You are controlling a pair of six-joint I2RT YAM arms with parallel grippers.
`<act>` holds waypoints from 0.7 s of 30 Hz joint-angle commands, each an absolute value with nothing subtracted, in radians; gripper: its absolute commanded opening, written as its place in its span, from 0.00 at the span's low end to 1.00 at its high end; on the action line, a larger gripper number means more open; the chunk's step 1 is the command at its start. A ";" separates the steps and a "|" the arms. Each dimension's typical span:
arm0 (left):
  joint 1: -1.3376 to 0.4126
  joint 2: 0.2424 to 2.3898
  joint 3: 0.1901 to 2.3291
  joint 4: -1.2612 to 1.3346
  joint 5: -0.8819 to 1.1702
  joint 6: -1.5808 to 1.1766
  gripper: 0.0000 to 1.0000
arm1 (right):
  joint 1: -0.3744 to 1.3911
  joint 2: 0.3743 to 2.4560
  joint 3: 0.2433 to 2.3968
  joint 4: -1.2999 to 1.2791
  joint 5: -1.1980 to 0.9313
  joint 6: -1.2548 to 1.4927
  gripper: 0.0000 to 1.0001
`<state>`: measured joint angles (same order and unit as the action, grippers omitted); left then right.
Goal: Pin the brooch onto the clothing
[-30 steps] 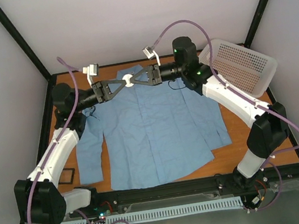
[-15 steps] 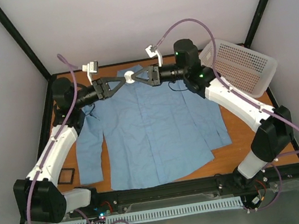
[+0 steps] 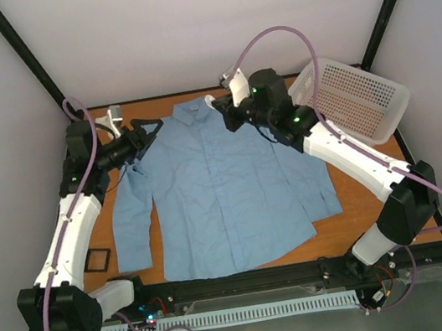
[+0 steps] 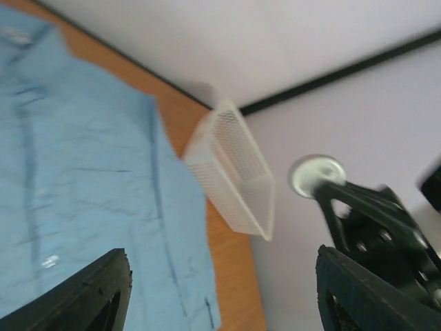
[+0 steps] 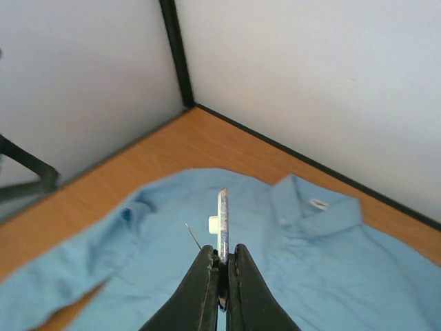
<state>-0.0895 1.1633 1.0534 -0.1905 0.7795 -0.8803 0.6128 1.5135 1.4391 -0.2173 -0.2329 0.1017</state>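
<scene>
Top external view shows you the shirt spread flat and front up on the table, with the collar at 12 o'clock and the hem at 6 o'clock. Your right gripper sits at about 1 o'clock from the shirt's middle, just beside the collar. Your left gripper is at about 11 o'clock, over the shoulder seam. The collar lies between the two grippers, and they are apart from each other.

In your right wrist view, the two fingers are pressed tight together on the brooch. It stands edge-on and upright at their tips, raised above the blue cloth. A small whitish stub and a thin pin stick out from its face at 9 o'clock.

Your left wrist view shows its own fingers spread wide at the bottom corners of the view, with nothing between them. At 3 o'clock in that view you can see the whitish round face of the brooch, gripped at the tip of the other arm's dark fingers and set against the wall.

The white perforated basket leans tilted at 2 o'clock on the table, near the shirt's sleeve. A small black square tray lies at 8 o'clock, just beside the other sleeve.
</scene>
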 commanded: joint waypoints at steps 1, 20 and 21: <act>-0.029 1.206 1.086 -0.486 0.637 -0.798 0.75 | 0.656 1.578 1.405 -0.187 0.007 -0.234 0.03; -0.009 1.668 1.137 -0.336 0.630 -0.684 0.77 | 0.681 2.063 1.533 0.046 -0.173 -0.514 0.03; -0.009 1.705 1.162 -0.335 0.636 -0.663 0.77 | 0.681 2.092 1.550 0.063 -0.182 -0.500 0.02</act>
<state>-0.0177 1.6032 1.0752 -0.3973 0.6132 -0.7448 0.6762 2.0132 1.4879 -0.0570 -0.1242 -0.4988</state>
